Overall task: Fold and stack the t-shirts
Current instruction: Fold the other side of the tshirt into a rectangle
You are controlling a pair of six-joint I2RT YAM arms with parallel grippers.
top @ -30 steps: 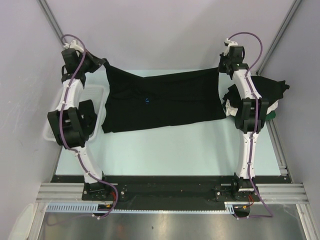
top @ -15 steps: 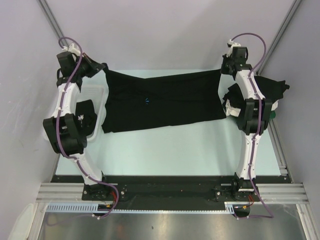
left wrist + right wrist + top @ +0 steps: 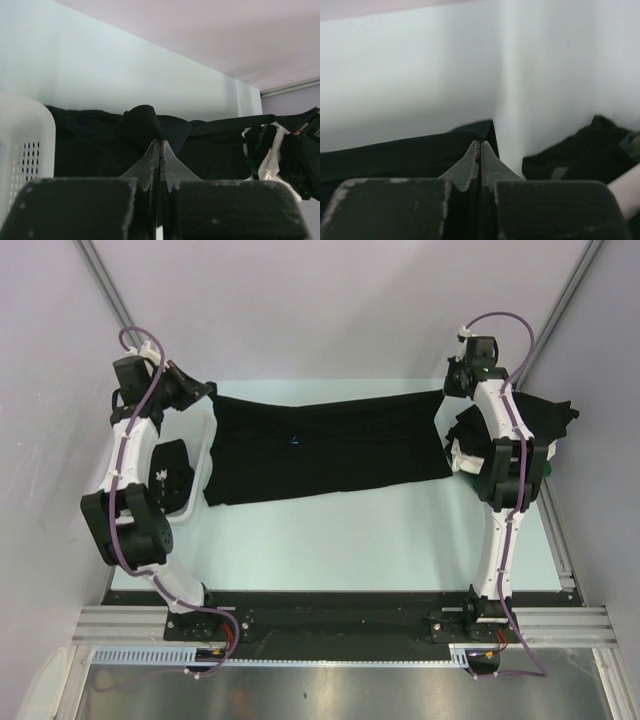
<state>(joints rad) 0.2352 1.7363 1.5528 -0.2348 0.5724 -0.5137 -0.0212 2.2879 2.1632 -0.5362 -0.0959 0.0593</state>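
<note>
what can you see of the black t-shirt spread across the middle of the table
Soft black cloth t-shirt, spread wide and mostly flat on the pale table, with a small blue mark just left of its middle. Its two far corners are pulled taut, pinched in the shut left gripper and right gripper. Its left edge lies by the white mesh basket.

- Bare table (image 3: 330, 540) nearer than the spread black t-shirt (image 3: 330, 445): open passage.
- White basket (image 3: 198, 440) blocks the left edge; shirt pile (image 3: 545, 420) crowds the right.
</note>
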